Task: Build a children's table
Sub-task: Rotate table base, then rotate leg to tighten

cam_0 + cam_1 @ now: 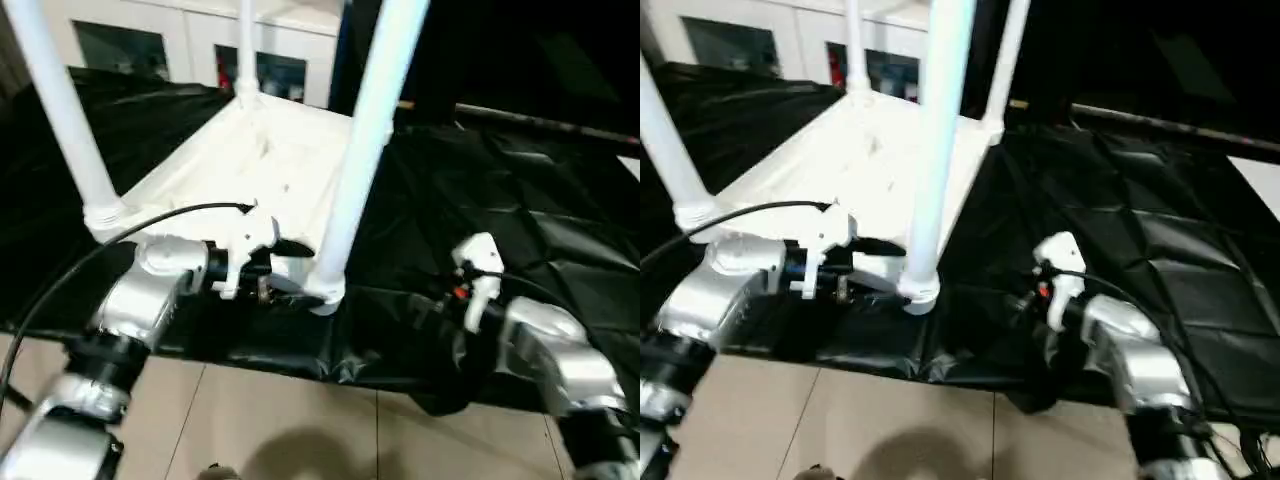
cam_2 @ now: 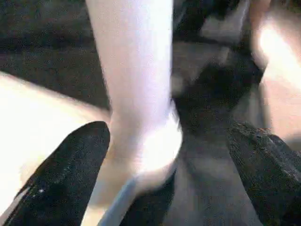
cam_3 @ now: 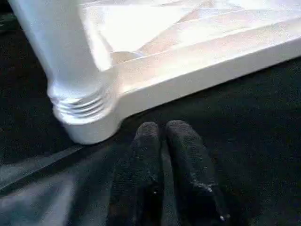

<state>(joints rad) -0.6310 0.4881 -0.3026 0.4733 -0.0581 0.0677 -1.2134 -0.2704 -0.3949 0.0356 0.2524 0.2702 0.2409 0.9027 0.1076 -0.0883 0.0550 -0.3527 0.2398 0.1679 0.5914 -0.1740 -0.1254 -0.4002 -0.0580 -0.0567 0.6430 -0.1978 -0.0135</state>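
Left wrist view showed your left gripper [image 2: 164, 174] spread wide around the near leg [image 2: 134, 70]. Your right gripper [image 3: 162, 136] sat pinched closed, empty, just beside the tabletop [image 3: 197, 61].

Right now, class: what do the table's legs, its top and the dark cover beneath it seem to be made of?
Leg: probably smooth white plastic; moulded threads show at its base. Tabletop: apparently the same glossy plastic, with moulded ribs. Cover: thin black sheet, plastic or cloth, creased and faintly shiny.
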